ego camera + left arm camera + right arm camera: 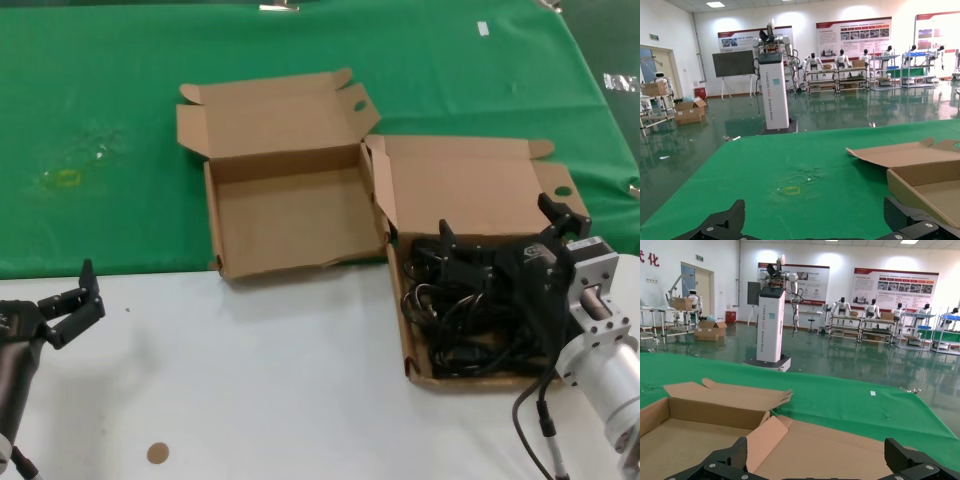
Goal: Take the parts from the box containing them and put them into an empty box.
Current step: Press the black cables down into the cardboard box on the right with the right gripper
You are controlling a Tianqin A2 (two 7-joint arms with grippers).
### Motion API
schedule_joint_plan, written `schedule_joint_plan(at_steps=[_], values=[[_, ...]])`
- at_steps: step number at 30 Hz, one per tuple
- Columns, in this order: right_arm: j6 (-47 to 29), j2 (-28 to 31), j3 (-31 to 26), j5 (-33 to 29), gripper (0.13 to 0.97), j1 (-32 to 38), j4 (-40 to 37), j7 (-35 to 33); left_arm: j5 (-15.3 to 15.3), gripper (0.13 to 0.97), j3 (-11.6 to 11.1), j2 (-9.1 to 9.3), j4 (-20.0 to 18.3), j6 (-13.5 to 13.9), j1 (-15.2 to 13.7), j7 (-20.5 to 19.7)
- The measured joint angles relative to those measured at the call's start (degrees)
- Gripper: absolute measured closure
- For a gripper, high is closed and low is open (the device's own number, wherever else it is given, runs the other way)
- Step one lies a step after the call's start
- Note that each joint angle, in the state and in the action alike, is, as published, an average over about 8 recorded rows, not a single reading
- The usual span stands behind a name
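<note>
Unlabelled cardboard box [415, 365], black cables [462, 318], right claw [505, 225] apparently open

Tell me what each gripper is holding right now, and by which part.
Nothing is held. The right gripper hangs open over the cables in their box; the left gripper waits open, away from both.

Light is bright and even, coming from ceiling panels [715, 4] seen in both wrist views. The glossy hall floor [850, 365] mirrors that light in pale streaks. In the head view the white surface [270, 380] looks slightly washed out, and shadows under the boxes are soft and short. The black cables [465, 320] merge into one dark mass, perhaps underexposed. Distant wall posters [895, 287] are slightly soft
</note>
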Motion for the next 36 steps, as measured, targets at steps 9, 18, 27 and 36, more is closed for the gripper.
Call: schedule_joint_plan(at_steps=[9, 18, 27, 36], values=[[0.00, 0.00, 0.00, 0.00, 0.129, 0.00, 0.00, 0.00, 0.00, 0.132, 0.00, 0.00, 0.00, 0.00, 0.00, 0.00], [0.00, 0.00, 0.00, 0.00, 0.129, 0.00, 0.00, 0.00, 0.00, 0.133, 0.00, 0.00, 0.00, 0.00, 0.00, 0.00], [0.08, 0.10, -0.11, 0.02, 0.129, -0.01, -0.02, 0.04, 0.00, 0.148, 0.00, 0.00, 0.00, 0.00, 0.00, 0.00], [1.27, 2.84, -2.22, 0.37, 0.129, -0.04, 0.24, 0.56, 0.00, 0.210, 0.00, 0.00, 0.00, 0.00, 0.00, 0.00]])
